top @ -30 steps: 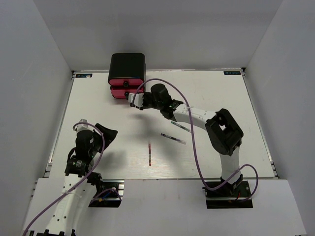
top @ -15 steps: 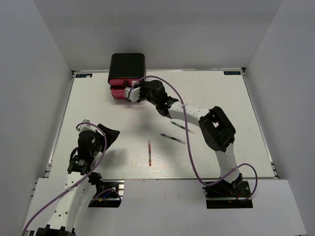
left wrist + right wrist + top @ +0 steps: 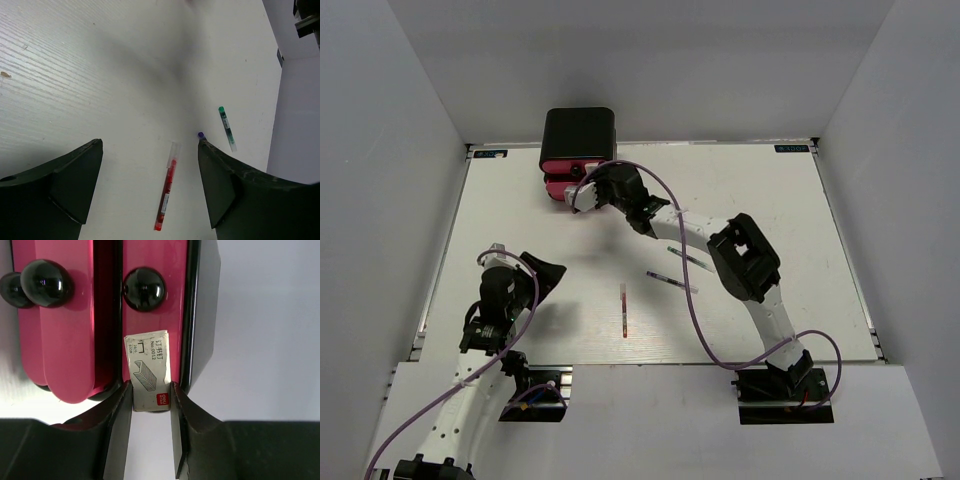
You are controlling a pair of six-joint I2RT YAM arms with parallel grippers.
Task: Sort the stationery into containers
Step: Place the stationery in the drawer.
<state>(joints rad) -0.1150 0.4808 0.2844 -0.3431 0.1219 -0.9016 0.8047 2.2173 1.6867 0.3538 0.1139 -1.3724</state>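
1. Our right gripper (image 3: 582,197) is at the front of the black box (image 3: 578,132). Its fingers are closed snugly on the small white-pink block (image 3: 149,371), which by its label is a staple packet, held by 2 opposite faces.
2. The block sits just in front of the pink drawer (image 3: 150,330) that lies against the box's black wall. We cannot tell whether it touches that front.
3. That drawer looks shut to us, while the neighbouring drawer (image 3: 65,340) stands further out of the box.
4. If we push on, the block would meet a closed front. It could twist or slide out of the grip, or shove the box backward.
5. If we let go here, the block would likely fall into or onto the open drawer below it.
6. Our left gripper (image 3: 150,145) is spread wide and holds nothing, well apart from the box. The red pen (image 3: 166,192) and the green-capped pen (image 3: 226,129) lie on the table (image 3: 770,200) under it, also well apart from the box.
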